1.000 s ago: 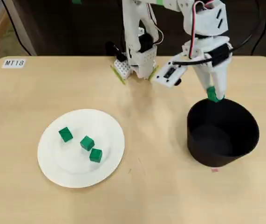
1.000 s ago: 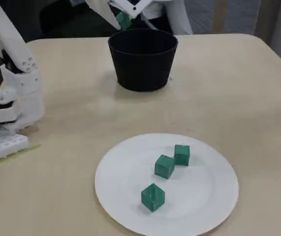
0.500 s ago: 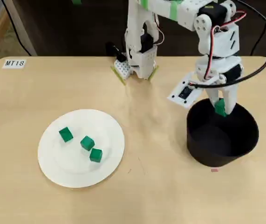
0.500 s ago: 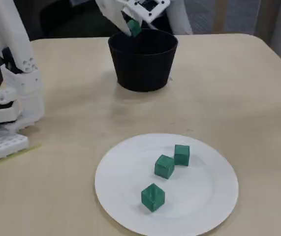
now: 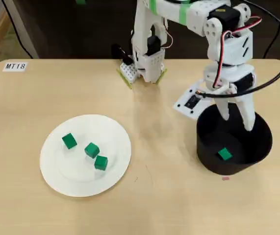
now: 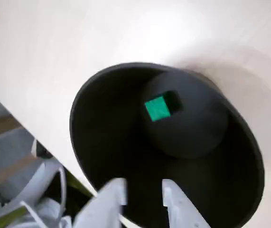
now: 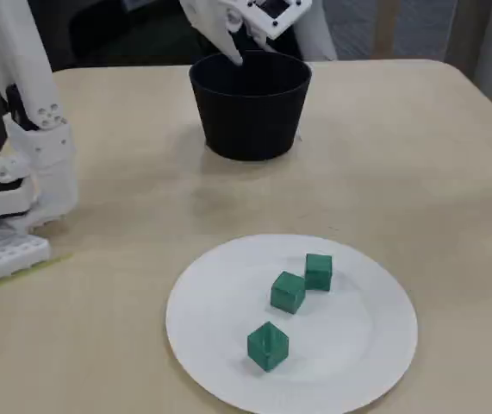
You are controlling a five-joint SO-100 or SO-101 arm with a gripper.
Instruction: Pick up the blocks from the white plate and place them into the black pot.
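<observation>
Fingers (image 5: 238, 120) hanging spread & empty over black pot (image 5: 206, 147).
1 green block (image 5: 224, 154) lying on pot floor; 3 blocks (image 5: 91, 150) sitting on white plate (image 5: 51, 166), well apart on counter (image 5: 159, 205).

We see our white arm rising from its base and bending over so the wrist sits above the black pot (image 5: 234, 142). Our gripper (image 5: 238, 120) points down over the pot's rim on the side nearest the base. In the wrist view, the two white fingers (image 6: 175, 202) stand a little apart with only a narrow gap between them, and they hold nothing.
</observation>
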